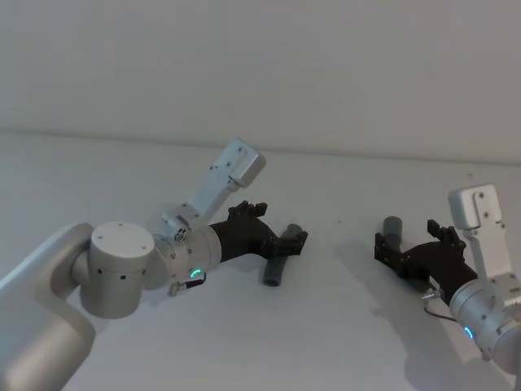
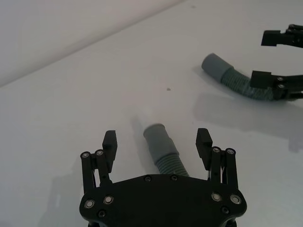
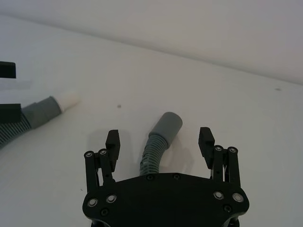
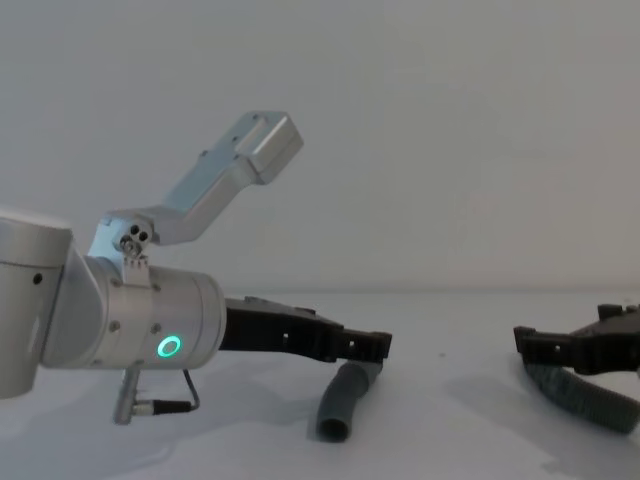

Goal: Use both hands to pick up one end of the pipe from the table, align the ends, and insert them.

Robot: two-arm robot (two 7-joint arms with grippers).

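This looks like a robotics lab or test cell. A plain, matt white worktop (image 1: 106,179) runs back to a bare pale wall (image 1: 260,57) and meets it in one straight seam, all under flat, even light. Two silver-grey metal robot arms reach over it. The left arm (image 4: 140,320) carries a glowing green ring (image 4: 170,347) on its wrist joint, and the right arm (image 1: 488,301) shows a small blue light (image 1: 470,331). Each ends in a black plastic two-fingered hand studded with bare screw heads: the left hand (image 2: 156,137) and the right hand (image 3: 159,136). A grey metal cable plug (image 4: 150,405) sits exposed under the left wrist.
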